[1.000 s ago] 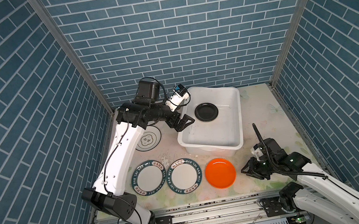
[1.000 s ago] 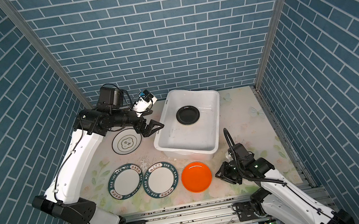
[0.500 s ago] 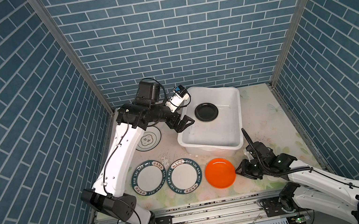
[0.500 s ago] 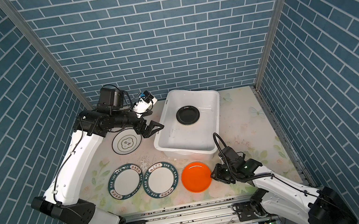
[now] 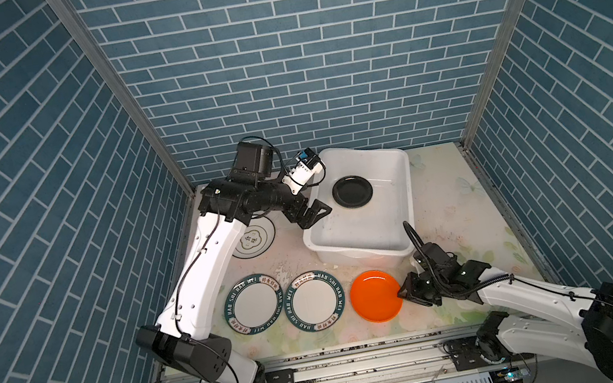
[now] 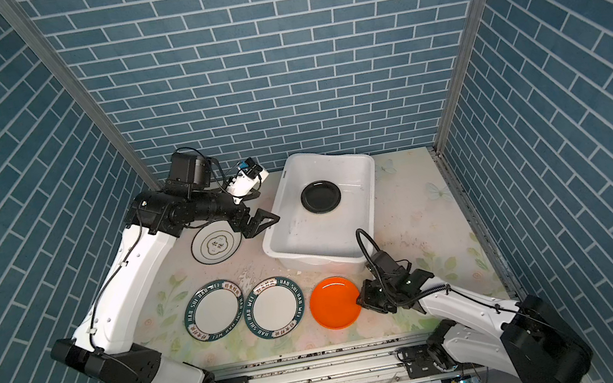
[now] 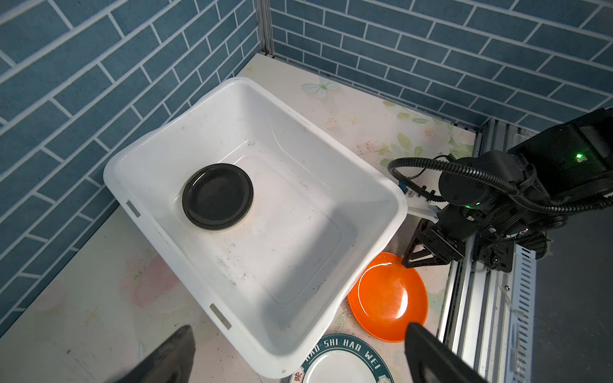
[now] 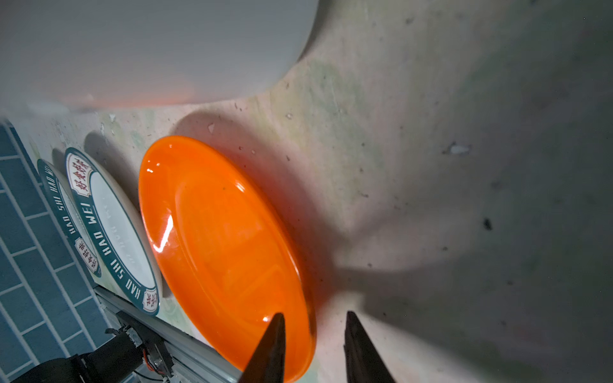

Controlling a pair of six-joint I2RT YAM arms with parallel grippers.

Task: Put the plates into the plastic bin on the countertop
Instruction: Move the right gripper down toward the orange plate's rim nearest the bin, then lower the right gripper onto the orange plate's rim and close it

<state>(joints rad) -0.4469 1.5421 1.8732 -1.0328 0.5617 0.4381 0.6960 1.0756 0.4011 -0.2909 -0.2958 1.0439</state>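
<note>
Blue brick walls close in three sides of the flowered counter (image 5: 444,194). Nearest me, along the front edge, three plates lie in a row: one green-rimmed plate (image 5: 251,304), a second green-rimmed plate (image 5: 315,300) and, just beside it, the orange plate (image 5: 375,296).

My right hand (image 5: 401,294) is down at the orange plate's rim, on the side away from the other two. Its jaws are narrow, with the rim between the two fingers. I think the pads are not pressing on it, though the wrist view is too oblique to be sure.

The plate lies flat, toward the middle from this hand. The plastic bin (image 5: 361,225) stands just beyond it, so I judge the lift must go up and away from me, over the near wall. This arm is plainly the nearer one.

At the bin's far end rests the black plate (image 5: 352,191). My left hand (image 5: 317,217) hangs wide and empty by the bin's left wall, and the black-rimmed plate (image 5: 252,241) sits on the counter beneath that arm.
</note>
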